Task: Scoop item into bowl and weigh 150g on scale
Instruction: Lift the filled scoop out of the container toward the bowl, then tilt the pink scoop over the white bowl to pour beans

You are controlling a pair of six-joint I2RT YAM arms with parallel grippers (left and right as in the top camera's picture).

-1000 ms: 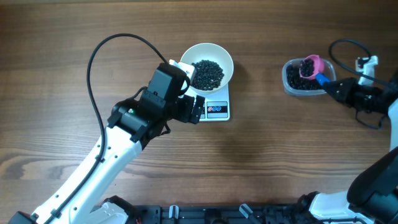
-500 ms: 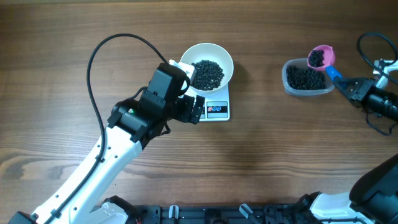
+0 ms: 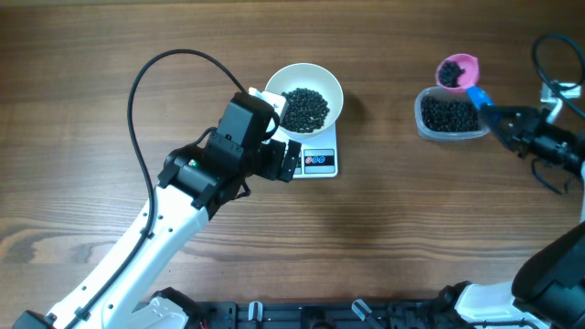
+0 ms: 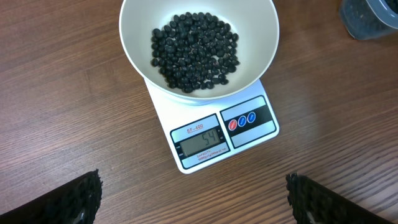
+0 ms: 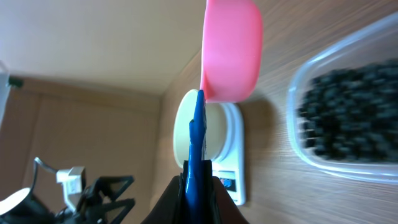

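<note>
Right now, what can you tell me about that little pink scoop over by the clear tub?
The scoop is a small round pink cup on a thin blue handle, plastic by its look. From above, it is open side up and carries a dark load of beans. It sits just past the rim of the tub, on the side away from the robot, and seems to be held clear of the table. The right gripper is shut on the handle's end. Nothing else touches it.
</note>
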